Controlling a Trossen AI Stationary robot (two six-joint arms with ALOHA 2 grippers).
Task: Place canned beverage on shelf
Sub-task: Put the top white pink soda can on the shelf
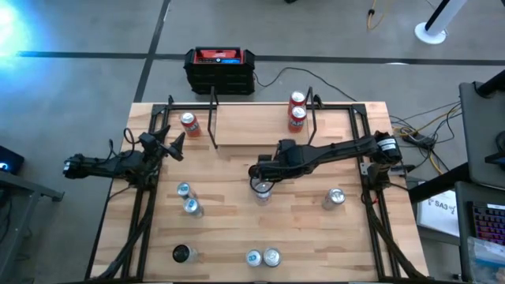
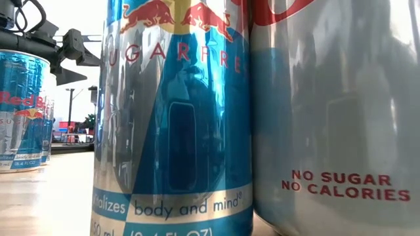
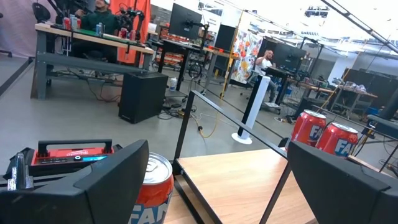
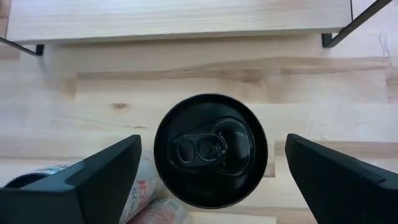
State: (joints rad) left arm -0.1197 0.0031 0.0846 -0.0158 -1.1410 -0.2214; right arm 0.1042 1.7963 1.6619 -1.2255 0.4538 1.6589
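blue can (image 2: 174, 111) "SUGARFREE"; silver can (image 2: 335, 111) "NO SUGAR, NO CALORIES"

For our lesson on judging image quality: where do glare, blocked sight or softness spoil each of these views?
High view: a blue-white flare washes out the top left corner. Low view: two close cans fill the frame, their metal mirroring the room. Left wrist view: its own fingers loom dark and soft. Right wrist view: evenly lit, the black can top sharp.

Right gripper (image 1: 261, 183) hangs mid-table, pointing down, jaws wide; left gripper (image 1: 175, 147) (also open) waits left.
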